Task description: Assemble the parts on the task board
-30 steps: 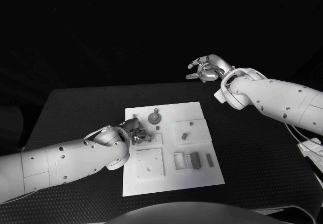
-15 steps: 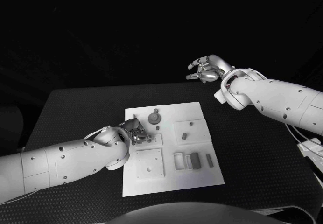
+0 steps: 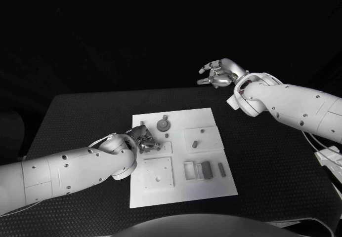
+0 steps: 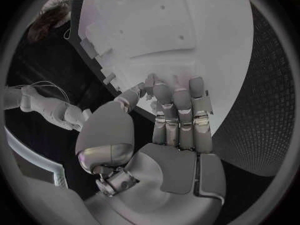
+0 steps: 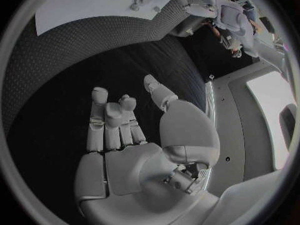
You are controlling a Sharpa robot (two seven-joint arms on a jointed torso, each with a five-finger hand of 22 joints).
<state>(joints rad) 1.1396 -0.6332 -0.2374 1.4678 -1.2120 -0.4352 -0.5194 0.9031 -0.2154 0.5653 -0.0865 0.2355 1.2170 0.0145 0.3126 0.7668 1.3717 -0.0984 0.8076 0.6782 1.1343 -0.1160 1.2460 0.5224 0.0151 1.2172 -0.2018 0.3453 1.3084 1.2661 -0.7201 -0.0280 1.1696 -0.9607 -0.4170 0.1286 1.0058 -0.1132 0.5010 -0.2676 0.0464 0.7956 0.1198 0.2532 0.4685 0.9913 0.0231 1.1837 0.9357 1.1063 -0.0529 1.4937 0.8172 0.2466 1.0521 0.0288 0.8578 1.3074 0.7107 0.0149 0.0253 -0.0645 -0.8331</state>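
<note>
Left hand (image 3: 143, 139) fingers down on task board (image 3: 206, 116) (grip unclear), right hand (image 5: 134, 135) raised, loosely open, empty

The desk (image 3: 85, 118) is seen as black, covered in a fine dotted texture. The task board (image 3: 206, 185) on it is plain white, with raised white square plates. The parts (image 3: 206, 169) near its right side are rendered dark grey, as is the round part (image 3: 164, 124) at its far end. Both arms are finished in white with small dark dots. The left hand (image 3: 145, 139) is black-backed and the right hand (image 3: 222, 71) is silver, and the fingers (image 4: 181, 105) are shown metallic grey with darker bands.
</note>
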